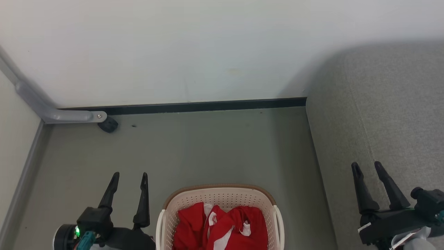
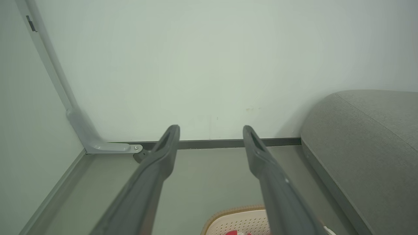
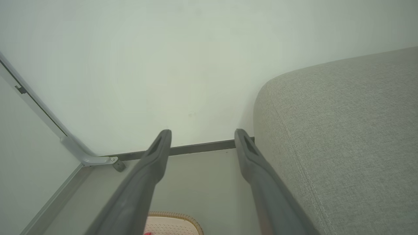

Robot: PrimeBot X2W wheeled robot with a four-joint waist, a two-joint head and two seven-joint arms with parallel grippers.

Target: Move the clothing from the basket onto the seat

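At your left: grey bracket point(image 1: 52, 113) in wall corner, small dark wheel point(image 1: 108, 124) beside its end. Your left gripper point(image 1: 130, 174) hangs above floor point(image 1: 208, 149), fingers apart, nothing between them. Just right of it, basket point(image 1: 222, 195) stands on floor, at bottom edge of head view. Clothing point(image 1: 222, 224) lies crumpled inside basket, red with white trim. Further right, seat point(image 1: 381, 121) reaches back to wall. Your right gripper point(image 1: 366, 164) is over seat, fingers apart, holding nothing.
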